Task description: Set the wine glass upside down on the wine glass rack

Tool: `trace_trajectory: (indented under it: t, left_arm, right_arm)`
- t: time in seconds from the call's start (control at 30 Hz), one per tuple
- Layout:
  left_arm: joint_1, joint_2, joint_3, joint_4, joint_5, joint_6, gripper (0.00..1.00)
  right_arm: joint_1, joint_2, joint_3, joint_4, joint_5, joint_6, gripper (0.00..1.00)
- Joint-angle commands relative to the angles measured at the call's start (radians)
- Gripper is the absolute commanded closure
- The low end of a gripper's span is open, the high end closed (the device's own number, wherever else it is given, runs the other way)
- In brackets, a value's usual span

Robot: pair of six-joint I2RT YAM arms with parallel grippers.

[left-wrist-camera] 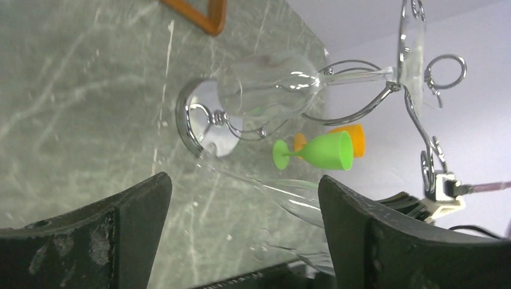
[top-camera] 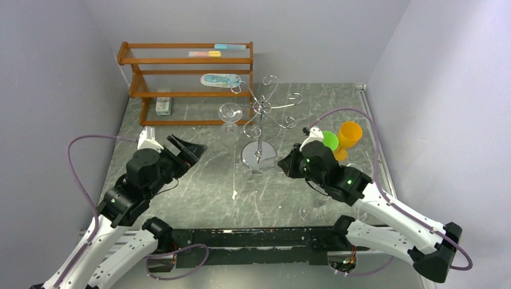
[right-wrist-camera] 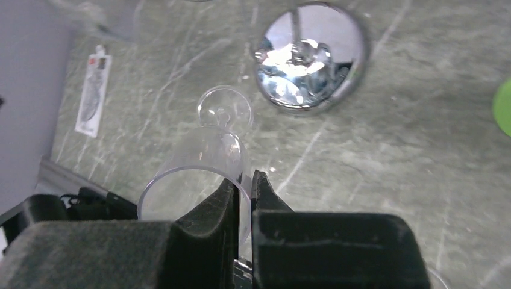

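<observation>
The wine glass rack is a chrome wire tree on a round mirror base at mid-table. One clear glass hangs upside down from a left arm of it. My right gripper is shut on the bowl wall of a second clear wine glass, one finger inside the rim. That glass lies tilted, with its foot pointing toward the base. In the top view the right gripper sits just right of the base. My left gripper is open and holds nothing, left of the rack.
An orange-brown wooden shelf stands at the back left. A green cup and an orange cup stand right of the rack. Another clear glass sits near the front edge. A small packet lies on the table.
</observation>
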State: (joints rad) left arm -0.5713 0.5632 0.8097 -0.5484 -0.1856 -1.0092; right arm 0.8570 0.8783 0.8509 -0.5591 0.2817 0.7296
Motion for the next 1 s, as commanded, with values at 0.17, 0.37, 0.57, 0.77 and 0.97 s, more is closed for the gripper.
trace_trajectory:
  t: [0.17, 0.37, 0.57, 0.77, 0.97]
  left_arm:
    - [-0.004, -0.096, -0.17, -0.047, 0.145, -0.405, 0.07]
    - [-0.005, -0.046, -0.378, 0.292, 0.403, -0.554, 0.11]
    - [-0.005, -0.025, -0.325, 0.227, 0.373, -0.55, 0.05]
    - [-0.005, -0.111, -0.318, 0.181, 0.265, -0.602, 0.03]
    - [-0.006, -0.204, -0.318, 0.162, 0.187, -0.724, 0.12]
  right_arm:
    - [0.052, -0.064, -0.075, 0.444, -0.143, -0.255, 1.0]
    - [0.116, -0.044, -0.1, 0.591, -0.142, -0.349, 1.0]
    - [0.21, -0.006, -0.08, 0.601, 0.043, -0.396, 1.0]
    - [0.292, 0.002, -0.098, 0.65, 0.128, -0.44, 1.0]
    - [0.349, -0.006, -0.129, 0.742, 0.073, -0.481, 1.0]
